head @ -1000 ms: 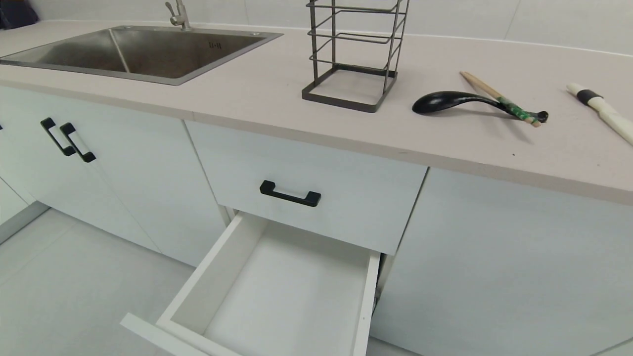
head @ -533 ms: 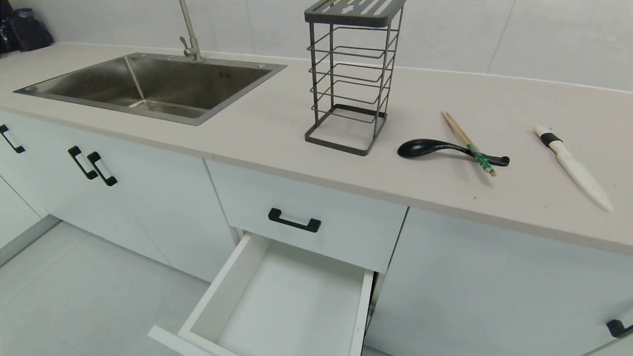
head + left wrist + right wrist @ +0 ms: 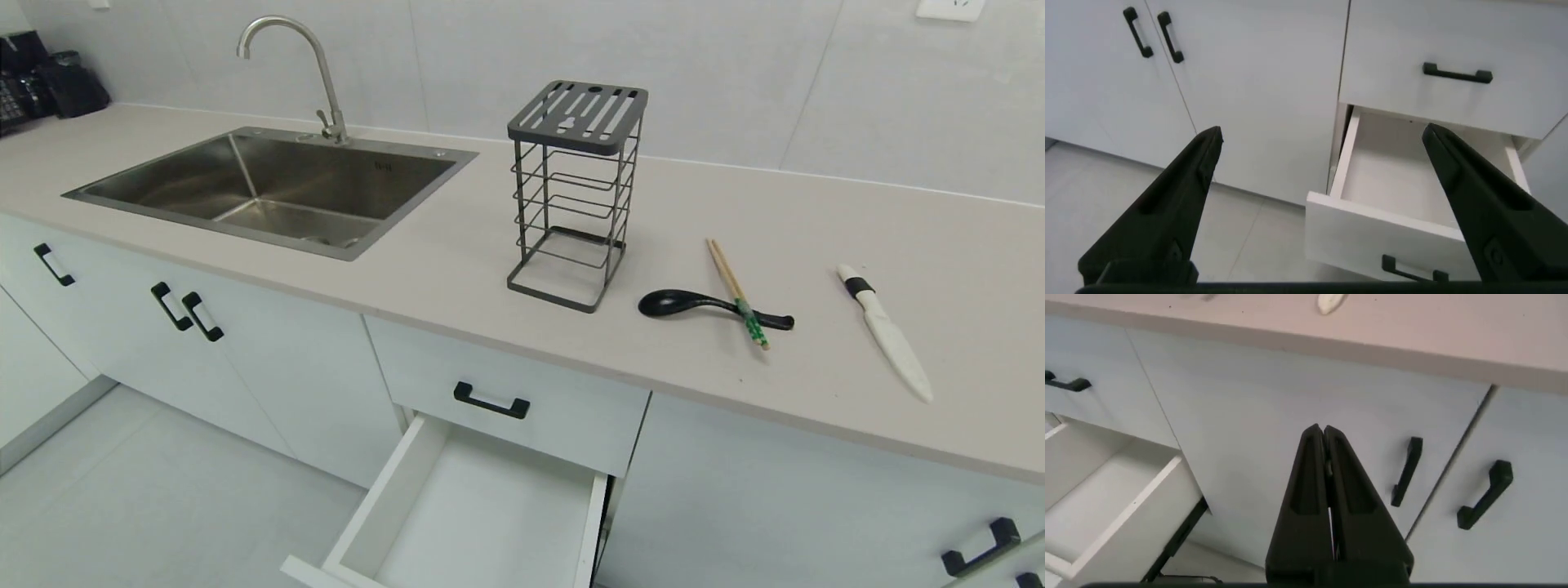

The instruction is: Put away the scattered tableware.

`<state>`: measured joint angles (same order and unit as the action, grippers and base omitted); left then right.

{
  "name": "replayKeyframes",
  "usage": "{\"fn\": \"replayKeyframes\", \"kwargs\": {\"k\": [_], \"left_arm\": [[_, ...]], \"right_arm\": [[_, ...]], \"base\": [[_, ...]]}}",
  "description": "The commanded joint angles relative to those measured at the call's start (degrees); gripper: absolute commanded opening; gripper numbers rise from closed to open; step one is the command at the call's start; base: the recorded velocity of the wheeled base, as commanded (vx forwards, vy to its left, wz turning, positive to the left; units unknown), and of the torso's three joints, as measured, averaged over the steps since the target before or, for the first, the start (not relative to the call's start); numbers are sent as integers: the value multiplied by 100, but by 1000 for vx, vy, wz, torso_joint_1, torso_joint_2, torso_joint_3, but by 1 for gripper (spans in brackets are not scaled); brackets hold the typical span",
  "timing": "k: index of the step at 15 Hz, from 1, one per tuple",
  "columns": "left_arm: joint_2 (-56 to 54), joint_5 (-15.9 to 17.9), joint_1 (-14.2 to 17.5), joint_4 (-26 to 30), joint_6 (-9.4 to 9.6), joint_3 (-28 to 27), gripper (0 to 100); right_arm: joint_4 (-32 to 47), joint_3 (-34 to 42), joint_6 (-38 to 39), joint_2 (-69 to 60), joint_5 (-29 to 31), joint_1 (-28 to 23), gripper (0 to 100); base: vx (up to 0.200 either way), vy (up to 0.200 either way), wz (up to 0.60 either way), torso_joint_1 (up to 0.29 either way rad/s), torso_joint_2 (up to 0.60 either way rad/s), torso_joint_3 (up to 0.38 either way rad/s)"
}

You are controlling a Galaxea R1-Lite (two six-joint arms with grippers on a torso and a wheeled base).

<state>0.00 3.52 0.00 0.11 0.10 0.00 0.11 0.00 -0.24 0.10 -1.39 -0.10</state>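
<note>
Left gripper [image 3: 1321, 135] is spread wide with nothing in it, hanging in front of the open drawer [image 3: 1372, 233]. Right gripper [image 3: 1324, 431] is pinched fully closed and empty, low by the cabinet doors [image 3: 1249, 416]. Up on the counter [image 3: 457, 261], the chopsticks [image 3: 737, 292] lie across the black spoon [image 3: 686, 303]. The white knife [image 3: 886, 331] sits further right.

The left gripper [image 3: 1321, 131] stands wide open, its two black fingers [image 3: 1180, 208] splayed far apart, each tapering to a narrow tip. The right gripper [image 3: 1324, 431] is closed: its two black fingers [image 3: 1305, 498] lie flat against each other along their length, with the tips meeting in one point.
</note>
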Motion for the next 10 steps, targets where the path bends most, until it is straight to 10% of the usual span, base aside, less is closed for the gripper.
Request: {"fn": "replayKeyframes", "kwargs": {"k": [1, 10], "left_arm": [[9, -1, 0, -2, -1, 0, 100], [9, -1, 0, -2, 8, 0, 100]], "right_arm": [[-2, 0, -2, -1, -2, 1, 0], [-2, 0, -2, 8, -2, 1, 0]], "base": [[0, 0, 0, 373, -491, -251], [0, 0, 0, 289, -523, -253]]}}
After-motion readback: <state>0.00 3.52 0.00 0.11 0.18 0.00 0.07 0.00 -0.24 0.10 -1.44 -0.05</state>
